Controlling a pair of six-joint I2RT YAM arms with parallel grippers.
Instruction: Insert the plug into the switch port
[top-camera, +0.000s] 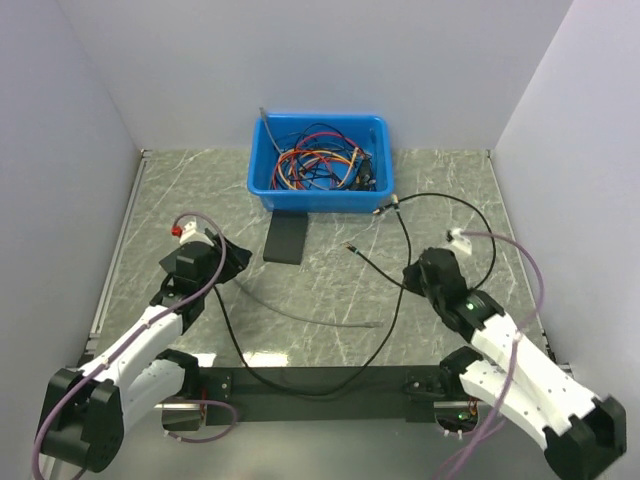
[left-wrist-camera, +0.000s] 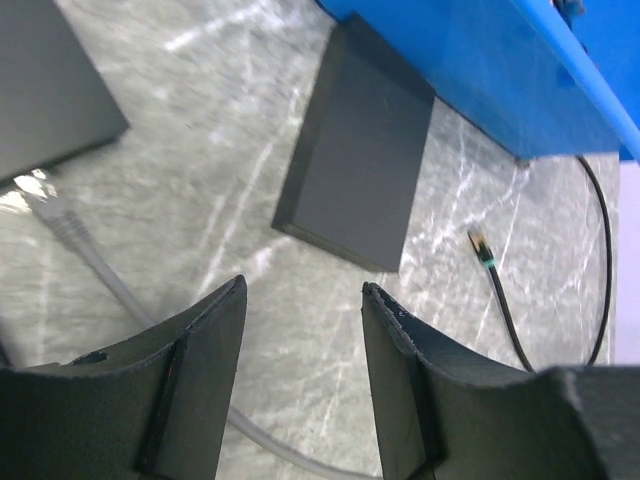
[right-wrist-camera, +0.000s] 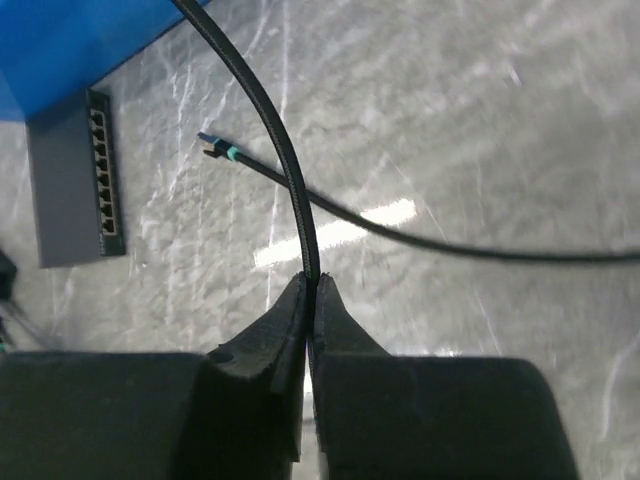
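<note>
Pinching the black cable (right-wrist-camera: 291, 170) well behind the plug (right-wrist-camera: 211, 146), right jaws leave its tip facing the blue bin; left jaws spread.

Left arm (top-camera: 140, 335), right arm (top-camera: 510, 350): white shells, black joints, mauve cables (top-camera: 541, 290); end effector fingers (left-wrist-camera: 195, 385) matte black.

My left fingers (left-wrist-camera: 200, 390) are matt black. Ahead of them sit a matt dark-grey switch (left-wrist-camera: 355, 165), the glossy marble-patterned desk (left-wrist-camera: 200, 120) and a smooth blue plastic bin (left-wrist-camera: 480, 60). Between my right fingers (right-wrist-camera: 265, 345) runs a smooth black cable (right-wrist-camera: 290, 180).
</note>
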